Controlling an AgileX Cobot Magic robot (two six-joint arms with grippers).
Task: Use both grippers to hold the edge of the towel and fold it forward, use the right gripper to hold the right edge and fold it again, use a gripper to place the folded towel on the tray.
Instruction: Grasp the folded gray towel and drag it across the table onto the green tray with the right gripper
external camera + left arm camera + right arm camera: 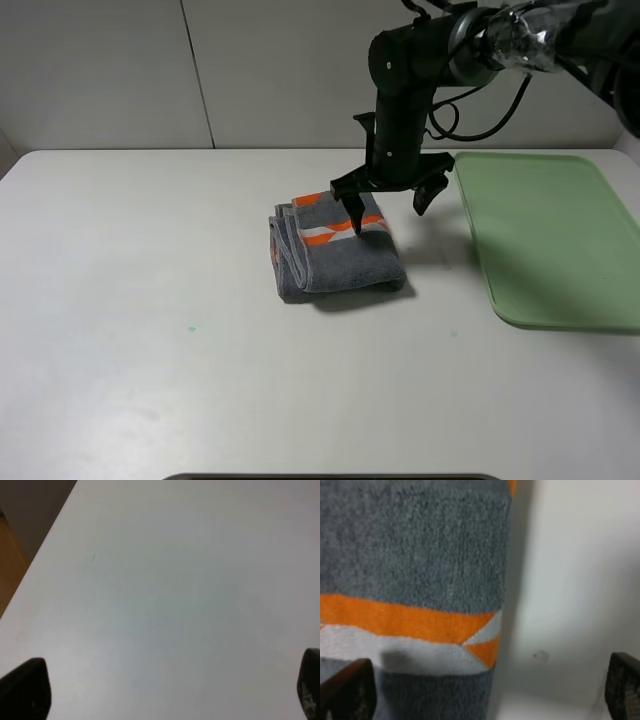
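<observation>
- A grey towel (pixel 335 255) with orange and white bands lies folded into a compact bundle near the middle of the white table (pixel 150 300), slightly toward the far edge.
- The right gripper (pixel 390 205) hangs over the towel's far right corner, fingers spread wide; one fingertip (pixel 355 222) is over the orange band, the other is over bare table beside the cloth.
- A green tray (pixel 560 250) sits at the table's right edge, apart from the towel.
- The left gripper (pixel 165 690), seen only by its wrist camera, has fingers wide apart over bare tabletop near the table's edge.
</observation>
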